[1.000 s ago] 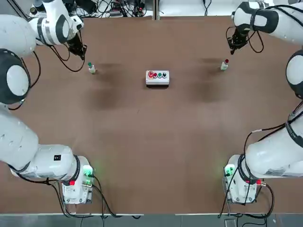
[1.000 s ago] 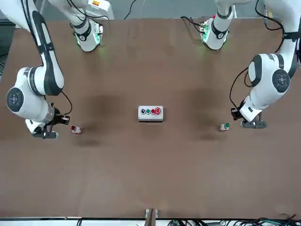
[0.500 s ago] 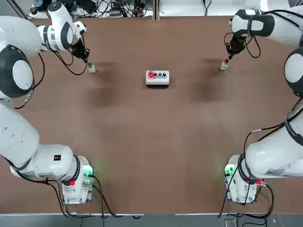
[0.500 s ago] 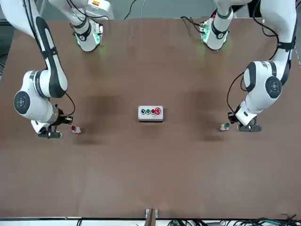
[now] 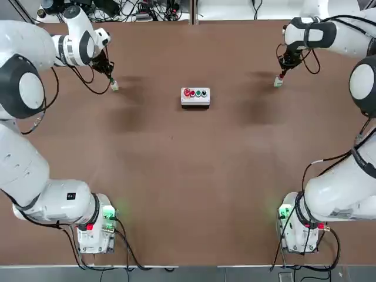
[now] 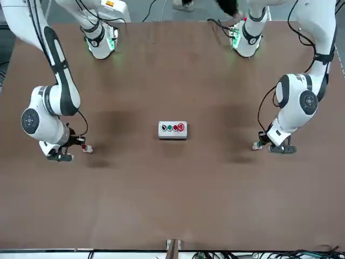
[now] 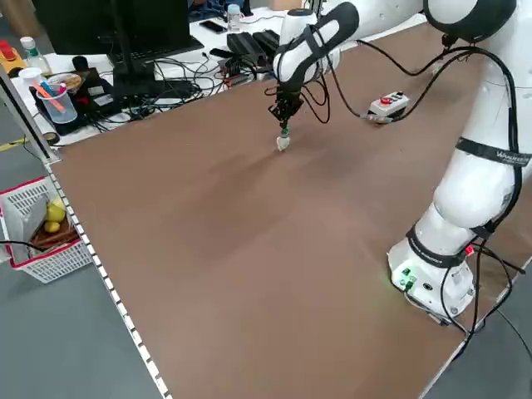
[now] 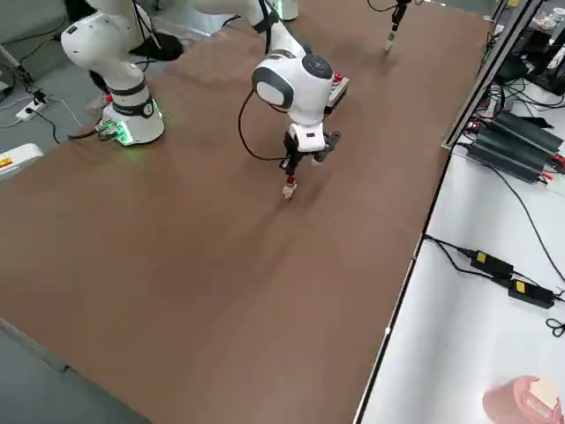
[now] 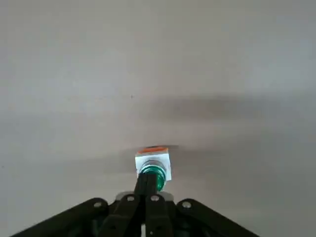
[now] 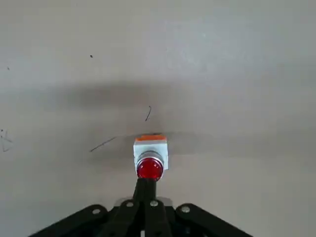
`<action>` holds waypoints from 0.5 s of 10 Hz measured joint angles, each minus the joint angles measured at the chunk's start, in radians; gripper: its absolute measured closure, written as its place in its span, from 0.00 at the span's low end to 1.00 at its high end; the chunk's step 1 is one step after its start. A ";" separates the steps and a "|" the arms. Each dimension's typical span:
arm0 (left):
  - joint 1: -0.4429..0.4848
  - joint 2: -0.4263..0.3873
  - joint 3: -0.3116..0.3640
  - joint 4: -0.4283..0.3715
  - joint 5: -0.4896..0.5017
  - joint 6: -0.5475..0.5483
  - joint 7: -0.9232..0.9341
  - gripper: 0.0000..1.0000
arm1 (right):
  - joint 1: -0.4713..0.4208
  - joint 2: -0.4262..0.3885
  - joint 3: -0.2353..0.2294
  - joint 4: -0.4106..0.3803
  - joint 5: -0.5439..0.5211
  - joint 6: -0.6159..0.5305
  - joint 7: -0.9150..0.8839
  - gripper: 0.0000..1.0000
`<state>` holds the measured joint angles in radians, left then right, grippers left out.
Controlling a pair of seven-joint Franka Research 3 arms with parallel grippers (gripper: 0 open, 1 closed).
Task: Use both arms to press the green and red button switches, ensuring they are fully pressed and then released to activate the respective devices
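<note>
ur left gripper [image 9: 146,190] fingers pinched together, tip on green button [image 9: 154,177], right gripper [image 10: 145,190] same on red button [image 10: 149,168], no readable labels

The table [image 5: 188,176] is matt brown and smooth. Both arms wear glossy white shells. The green switch [image 9: 154,170] has a shiny translucent cap on a pale plastic base; the red switch [image 10: 150,163] has a glossy cap.

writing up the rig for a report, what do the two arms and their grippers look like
Both are glossy white jointed arms with dark grey bands at the joints, round grey caps and loose black cables. The bases glow green, with small red lights. The left gripper and right gripper are black, with slim fingers meeting in a narrow tip.
</note>
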<state>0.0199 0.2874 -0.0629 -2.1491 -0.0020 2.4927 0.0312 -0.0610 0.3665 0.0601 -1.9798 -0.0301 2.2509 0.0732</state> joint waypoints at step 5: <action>0.005 0.007 -0.004 0.000 0.000 0.002 0.001 0.99 | 0.000 0.012 0.000 0.004 -0.005 0.017 0.000 0.99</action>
<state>0.0253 0.2945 -0.0665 -2.1493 -0.0020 2.4947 0.0322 -0.0612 0.3782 0.0597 -1.9759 -0.0349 2.2678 0.0731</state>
